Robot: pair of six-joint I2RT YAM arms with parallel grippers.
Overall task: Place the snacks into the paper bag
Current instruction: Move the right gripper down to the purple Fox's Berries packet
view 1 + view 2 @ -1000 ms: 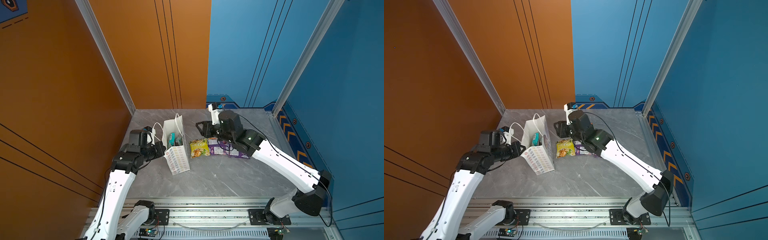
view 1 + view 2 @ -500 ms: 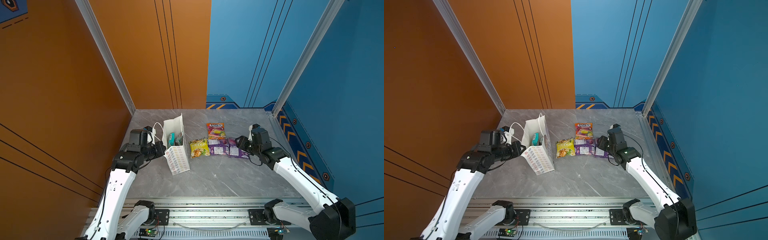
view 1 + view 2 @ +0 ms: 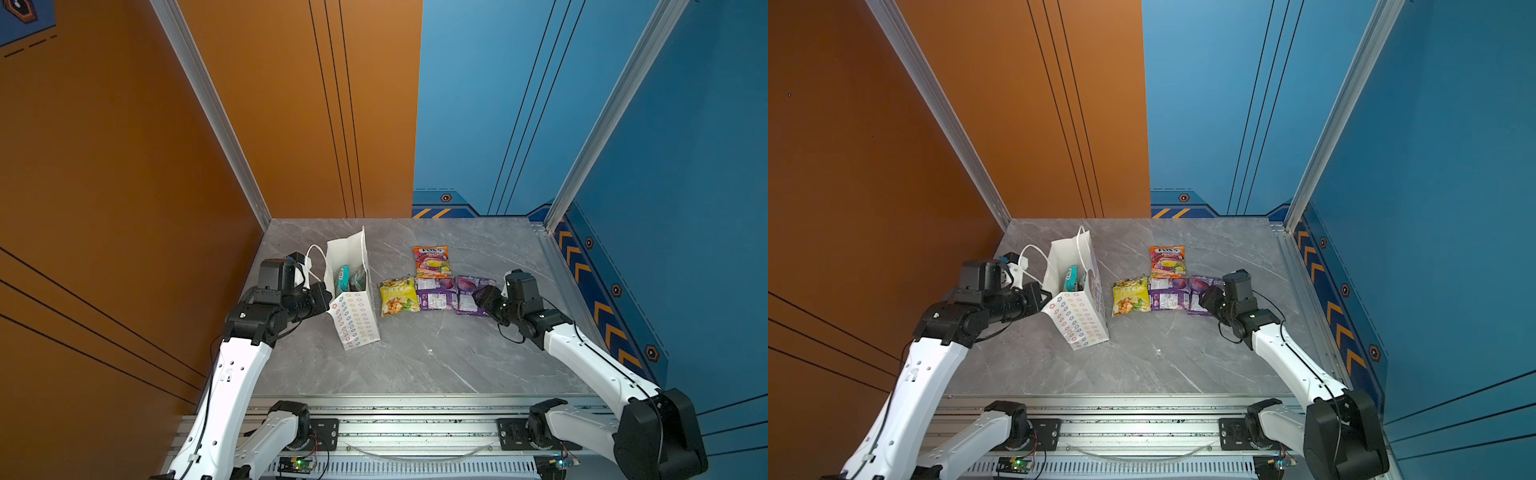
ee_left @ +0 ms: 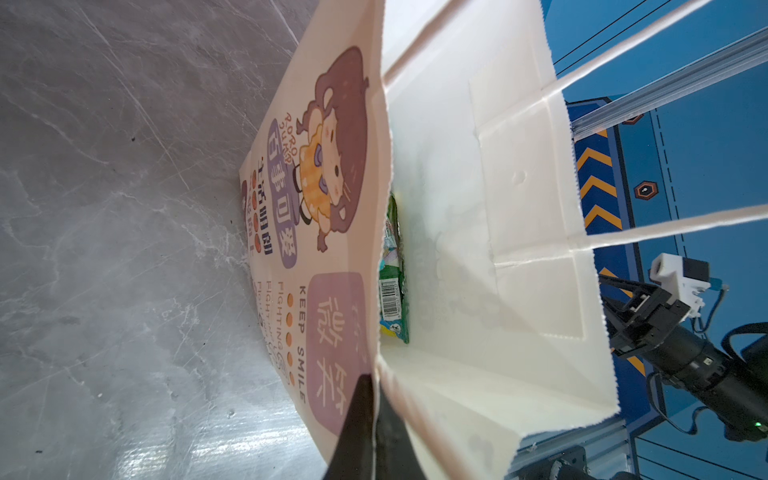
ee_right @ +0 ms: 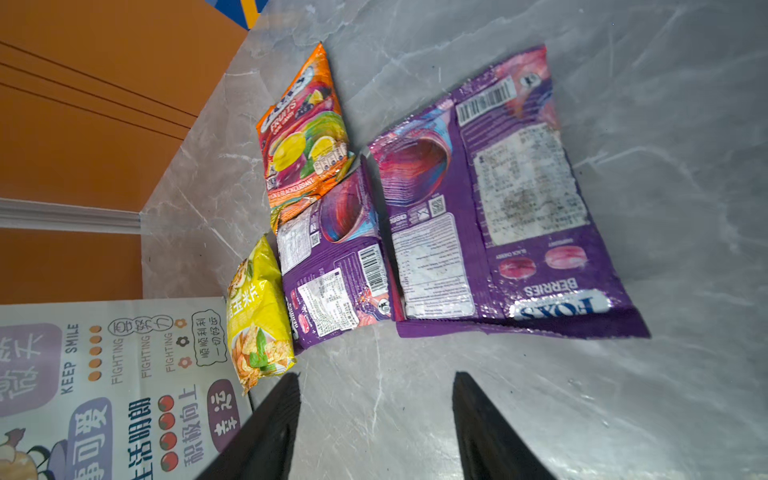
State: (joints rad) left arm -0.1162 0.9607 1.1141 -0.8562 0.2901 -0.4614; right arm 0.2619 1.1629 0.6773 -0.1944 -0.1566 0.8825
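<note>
The white paper bag [image 3: 353, 320] stands upright left of centre, its mouth held wide by my left gripper [image 4: 376, 382], shut on the near rim. Inside it lie a teal packet [image 3: 341, 278] and a green one [image 4: 392, 282]. On the grey table [image 3: 415, 361] to its right are more snacks: a yellow packet [image 3: 398, 296], two purple packets [image 3: 436, 293] [image 5: 511, 216] and an orange FOX'S packet [image 3: 431, 262] behind them. My right gripper [image 5: 376, 378] hovers open and empty just right of the purple packets, low over the table.
The bag's white cord handles [image 3: 312, 259] loop out beside the left wrist. An orange wall [image 3: 124, 166] stands close on the left, blue walls behind and at the right [image 3: 685, 208]. An aluminium rail [image 3: 415, 415] runs along the front edge.
My right arm has swung back from beside the bag's mouth to the right of the purple packets, uncovering the orange packet, and its jaws have spread wider. The left arm keeps its grip.
</note>
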